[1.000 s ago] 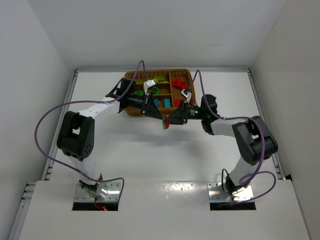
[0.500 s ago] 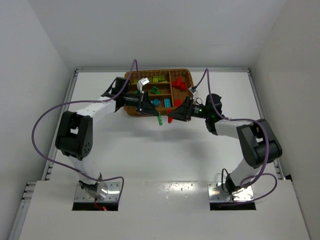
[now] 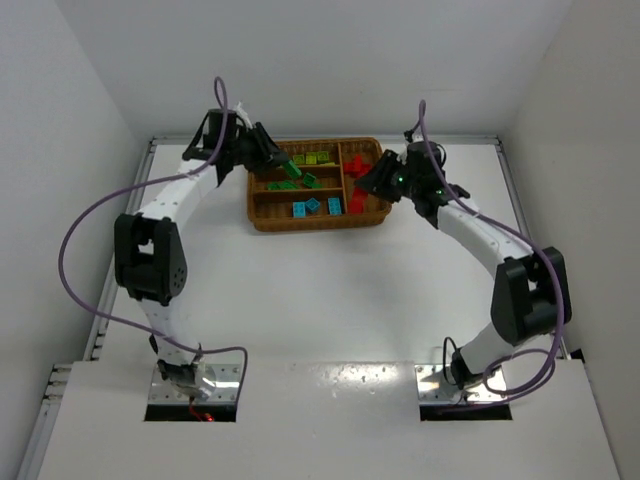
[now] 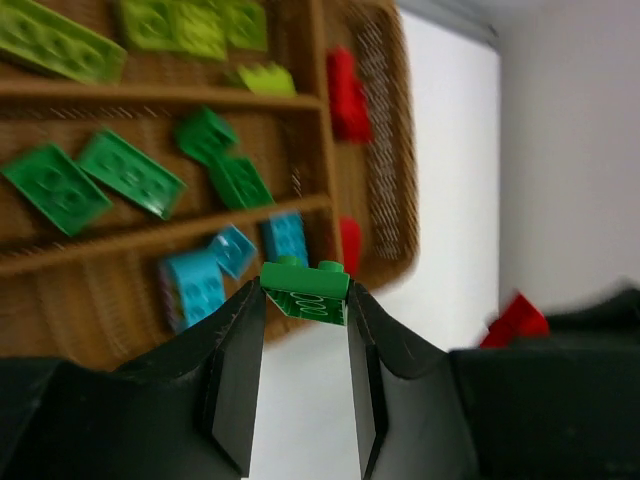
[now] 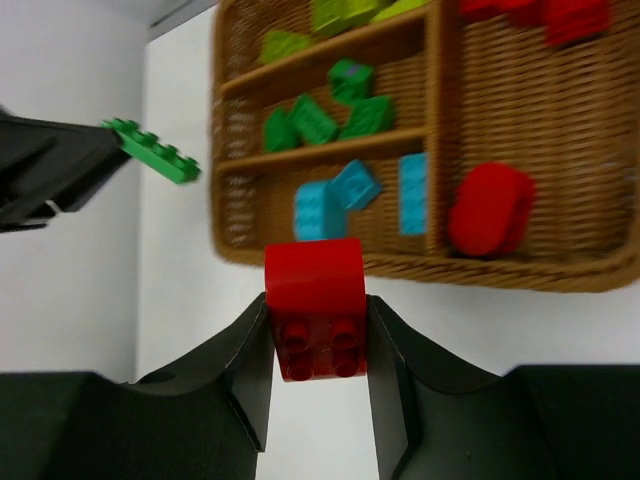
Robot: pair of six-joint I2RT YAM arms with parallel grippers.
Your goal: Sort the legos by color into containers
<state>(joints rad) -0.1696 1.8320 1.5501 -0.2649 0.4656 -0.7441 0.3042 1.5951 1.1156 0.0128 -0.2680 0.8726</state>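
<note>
The brown wicker tray (image 3: 318, 226) holds lime bricks (image 4: 190, 25) in its top slot, dark green bricks (image 4: 130, 175) in the middle slot, cyan bricks (image 5: 340, 195) in the bottom slot and red bricks (image 5: 490, 210) in the upright right slot. My left gripper (image 4: 305, 300) is shut on a dark green brick (image 4: 305, 290) and is held above the tray's left part (image 3: 280, 163). My right gripper (image 5: 315, 320) is shut on a red brick (image 5: 314, 300) and is above the tray's right side (image 3: 366, 186).
The tray stands at the back middle of the white table (image 3: 320, 300). White walls close in the back and both sides. The purple cables (image 3: 80, 240) loop out beside each arm.
Both grippers have moved back over the tray, the left to the tray's left end, the right to its right end, each still holding its brick.
</note>
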